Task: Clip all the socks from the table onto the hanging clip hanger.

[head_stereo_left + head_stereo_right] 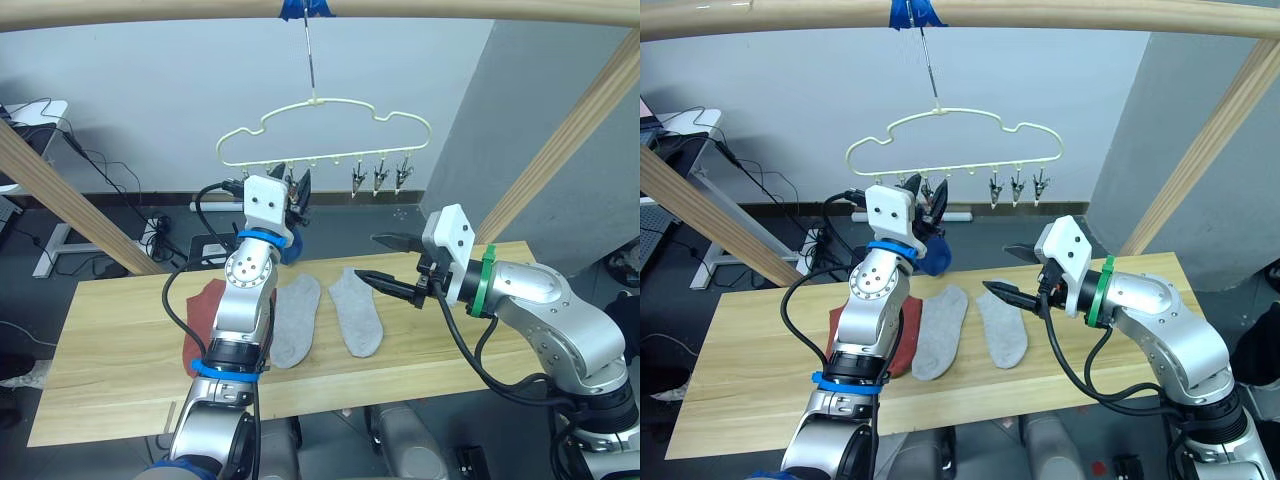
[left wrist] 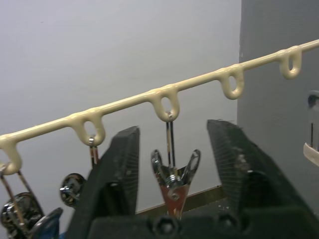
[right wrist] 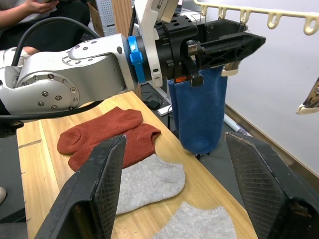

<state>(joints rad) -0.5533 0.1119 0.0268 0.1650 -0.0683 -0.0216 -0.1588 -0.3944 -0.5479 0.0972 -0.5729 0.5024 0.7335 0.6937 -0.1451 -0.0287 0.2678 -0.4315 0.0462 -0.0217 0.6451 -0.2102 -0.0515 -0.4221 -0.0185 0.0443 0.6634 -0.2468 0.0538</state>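
Note:
The pale yellow clip hanger [image 1: 300,160] hangs by its hook from the wooden rail. My left gripper [image 1: 300,190] is raised to its row of clips. It is open, with one metal clip [image 2: 172,174] between its fingers [image 2: 119,164], which stand apart from it. A blue sock [image 3: 199,109] hangs just below that gripper, held by a clip. On the table [image 1: 120,370] lie two grey socks [image 1: 295,320] [image 1: 355,312] and, further left, two rust-red socks [image 3: 107,134]. My right gripper [image 1: 368,257] hovers open and empty over the right grey sock.
Three bare clips [image 1: 378,178] hang at the hanger's right end. Slanted wooden beams [image 1: 60,200] [image 1: 570,140] flank the table on both sides. Cables [image 1: 110,170] lie on the floor behind. A person's hands [image 3: 35,7] are off to the left.

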